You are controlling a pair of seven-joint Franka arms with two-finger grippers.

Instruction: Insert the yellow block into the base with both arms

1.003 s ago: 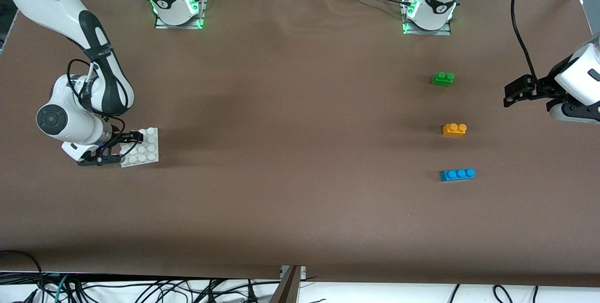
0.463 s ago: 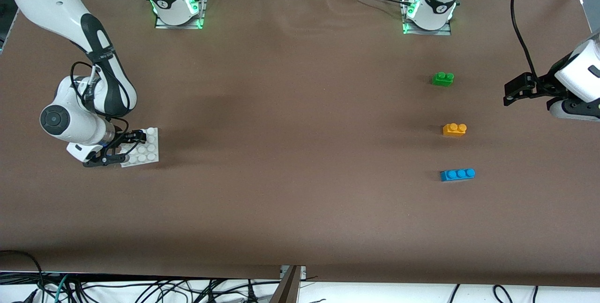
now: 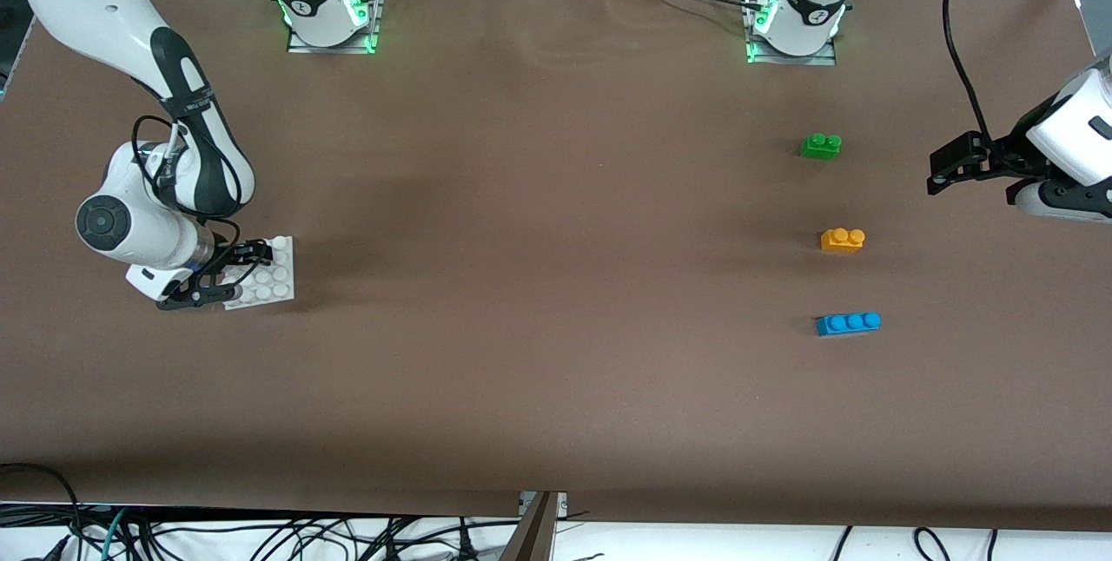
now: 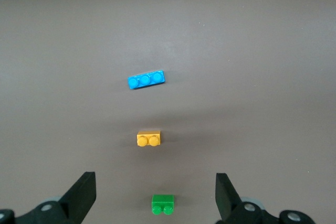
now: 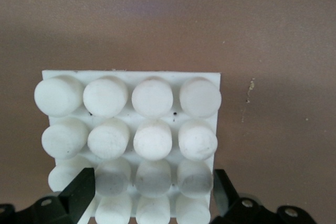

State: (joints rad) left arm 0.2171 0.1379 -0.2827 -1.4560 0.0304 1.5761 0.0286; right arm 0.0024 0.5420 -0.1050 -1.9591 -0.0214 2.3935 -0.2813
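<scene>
Yellow block [image 3: 842, 239] lies between green brick [image 3: 820, 146] and blue brick [image 3: 848, 323]; left hand [image 3: 938, 174] gapes empty.

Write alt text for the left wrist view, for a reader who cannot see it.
Three small plastic toy bricks lie in a row on a brown table: a long blue three-stud brick, an orange-yellow two-stud brick in the middle, and a green two-stud brick. The left arm's black claw hangs open above, its fingers either side of the green brick, touching nothing.
</scene>
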